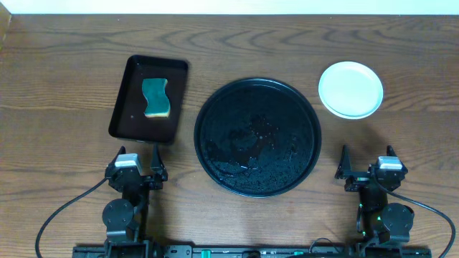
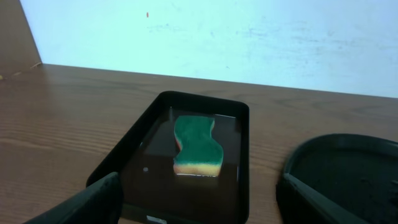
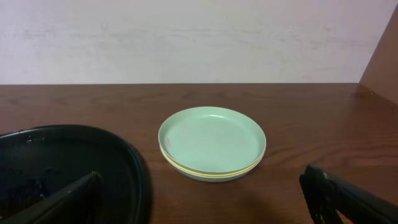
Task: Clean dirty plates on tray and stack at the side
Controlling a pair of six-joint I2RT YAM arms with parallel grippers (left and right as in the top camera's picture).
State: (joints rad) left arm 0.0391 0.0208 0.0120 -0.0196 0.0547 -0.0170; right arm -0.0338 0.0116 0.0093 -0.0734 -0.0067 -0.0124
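The stacked plates, seemingly all three, lay ahead of the right tool, off the tray. That tool and the left tool stood wide apart, empty.

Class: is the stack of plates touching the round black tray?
Apart. The overhead view shows a strip of bare table between the stack of plates and the round black tray.

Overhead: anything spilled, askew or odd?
Only the round black tray: droplets and wet streaks glisten across its middle. The plates are stacked squarely to its right; the sponge lies inside the rectangular tray.
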